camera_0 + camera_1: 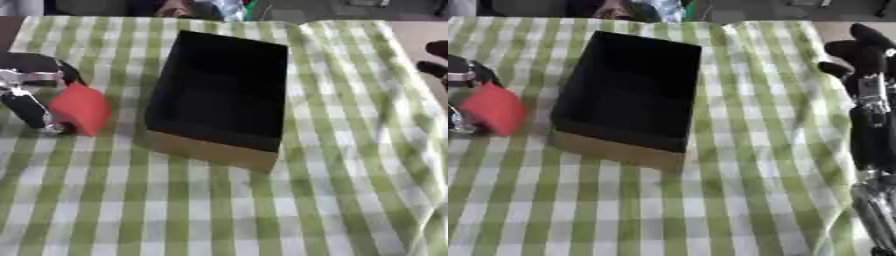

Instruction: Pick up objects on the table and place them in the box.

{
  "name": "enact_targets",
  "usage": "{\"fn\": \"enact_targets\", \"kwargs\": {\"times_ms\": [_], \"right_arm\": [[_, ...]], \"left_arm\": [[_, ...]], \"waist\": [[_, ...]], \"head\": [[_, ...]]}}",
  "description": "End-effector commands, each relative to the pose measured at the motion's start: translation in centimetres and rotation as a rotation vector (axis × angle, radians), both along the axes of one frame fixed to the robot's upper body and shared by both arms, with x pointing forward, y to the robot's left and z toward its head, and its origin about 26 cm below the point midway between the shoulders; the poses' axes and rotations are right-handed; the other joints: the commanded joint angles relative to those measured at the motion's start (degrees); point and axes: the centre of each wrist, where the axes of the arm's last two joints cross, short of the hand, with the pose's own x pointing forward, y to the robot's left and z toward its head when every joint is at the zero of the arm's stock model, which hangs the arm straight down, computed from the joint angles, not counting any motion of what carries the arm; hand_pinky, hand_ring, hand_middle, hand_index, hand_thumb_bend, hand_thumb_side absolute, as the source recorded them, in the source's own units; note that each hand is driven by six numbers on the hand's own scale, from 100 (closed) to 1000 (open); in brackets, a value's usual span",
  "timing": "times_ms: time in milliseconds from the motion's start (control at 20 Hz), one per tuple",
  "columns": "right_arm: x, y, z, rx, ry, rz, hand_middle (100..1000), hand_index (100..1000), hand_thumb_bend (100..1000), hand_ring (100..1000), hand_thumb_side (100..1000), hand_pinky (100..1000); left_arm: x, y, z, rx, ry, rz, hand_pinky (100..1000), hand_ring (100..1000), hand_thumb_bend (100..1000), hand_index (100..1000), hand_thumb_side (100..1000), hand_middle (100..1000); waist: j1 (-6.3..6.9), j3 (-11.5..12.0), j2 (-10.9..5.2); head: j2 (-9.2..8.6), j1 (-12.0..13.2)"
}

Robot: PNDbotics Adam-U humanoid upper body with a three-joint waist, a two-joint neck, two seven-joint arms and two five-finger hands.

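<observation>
Left hand [31,102], black with silver joints, comes in from the left edge of the left eye view and is at the red block-shaped object [80,108], which is at the left side of the table. Its dark fingers [35,114] reach down beside the object's left face and touch it, and another part of the hand lies above and behind the object's upper corner, so the hand seems curled round the red thing. Whether the object is lifted or resting on the cloth cannot be told.

Just to the right of the red object stands the open rectangular cardboard box [219,150], with a black interior and a tan outer wall facing the camera. Box and object are near one another but apart, with a strip of cloth between them. The box's inside looks dark all over; nothing can be made out in it.

Below both is the green-and-white checked tablecloth [219,215], which covers the table and wrinkles toward the right side.

The right hand [864,52] shows at the right edge of the right eye view, raised above the cloth's right margin, well apart from the box, with its black fingers relaxed and holding nothing.
</observation>
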Motion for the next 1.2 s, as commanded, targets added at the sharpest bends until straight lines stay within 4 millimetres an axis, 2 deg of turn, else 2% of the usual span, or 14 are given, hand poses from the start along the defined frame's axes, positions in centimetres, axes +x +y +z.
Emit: {"fn": "enact_targets", "kwargs": {"times_ms": [50, 100, 200, 350, 700, 900, 1200], "right_arm": [[-0.2, -0.1, 0.7, -0.004, -0.019, 0.0, 685, 870, 100, 823, 709, 767], [-0.2, 0.0, 0.7, -0.004, -0.018, 0.001, 685, 870, 100, 823, 709, 767], [-0.2, 0.0, 0.7, -0.004, -0.016, 0.001, 685, 870, 100, 823, 709, 767], [-0.2, 0.0, 0.7, -0.003, -0.014, 0.002, 685, 870, 100, 823, 709, 767], [-0.2, -0.1, 0.7, -0.004, -0.012, 0.003, 685, 870, 100, 822, 709, 767], [-0.2, -0.2, 0.7, -0.003, -0.011, 0.003, 685, 870, 100, 822, 710, 767], [-0.2, -0.3, 0.7, -0.001, -0.011, 0.002, 686, 870, 100, 823, 710, 767]], "left_arm": [[-0.4, 0.3, 1.5, 0.117, 0.029, -0.095, 710, 782, 346, 708, 270, 685], [-0.4, 0.3, 1.5, 0.112, 0.016, -0.097, 710, 782, 346, 708, 270, 685], [-0.5, 0.2, 1.6, 0.104, -0.004, -0.1, 702, 772, 274, 684, 248, 674], [-0.6, 0.2, 1.8, 0.094, -0.026, -0.103, 693, 761, 222, 680, 230, 662], [-1.2, -0.2, 2.9, 0.074, -0.058, -0.106, 686, 755, 204, 679, 240, 666], [-1.6, -0.5, 3.8, 0.037, -0.079, -0.112, 672, 732, 196, 656, 255, 636], [-2.2, -1.0, 5.4, -0.038, -0.122, -0.123, 647, 663, 158, 552, 279, 558]], "waist": [[0.86, -0.1, -0.41], [0.87, -0.1, -0.43], [0.89, -0.2, -0.51], [0.95, -0.2, -0.65], [1.12, 0.0, -0.99], [1.24, 0.0, -1.19], [1.31, 0.1, -1.52]], "head": [[0.13, 0.1], [0.17, 0.1], [0.25, 0.1], [0.26, 0.1], [0.22, -0.2], [0.2, -0.6], [0.15, -1.4]]}}
